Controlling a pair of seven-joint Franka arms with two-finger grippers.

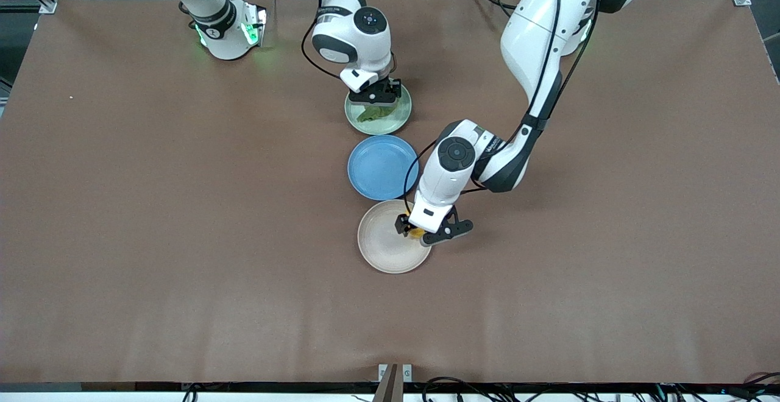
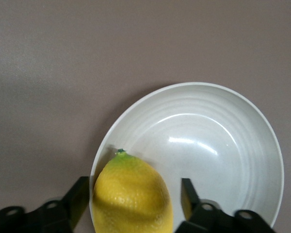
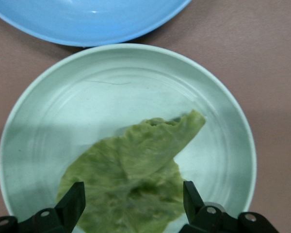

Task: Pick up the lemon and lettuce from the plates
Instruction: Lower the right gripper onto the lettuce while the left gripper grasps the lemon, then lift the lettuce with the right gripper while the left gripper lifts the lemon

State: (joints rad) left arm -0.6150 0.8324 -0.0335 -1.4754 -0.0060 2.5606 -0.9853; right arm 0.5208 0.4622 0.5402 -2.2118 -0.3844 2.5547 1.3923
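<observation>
Down at the beige plate [image 1: 390, 240], the left gripper [image 1: 420, 231] has its two black fingers [image 2: 80, 194] spread on either side of the lemon [image 2: 133, 196], one finger close against the fruit's side and the other with a slim gap showing, so the jaws bracket it rather than clearly pinch it. That lemon sits on the plate's rim edge, green tip pointing along the plate's side, and in the front view it shows only as a yellow speck [image 1: 416, 231] just below center of the frame. Up in the upper middle of the front view, the right gripper [image 1: 376, 94] is low over the mint green plate [image 1: 399, 119], fingers [image 3: 72, 204] wide apart and straddling the lettuce [image 3: 136, 187], which lies flat in the plate, a crinkled green leaf with one pointed end reaching toward the rim. Between the two plates sits a blue plate [image 1: 381, 167], almost touching both, all three lined up in a column down the center of the brown table [image 1: 152, 237].
</observation>
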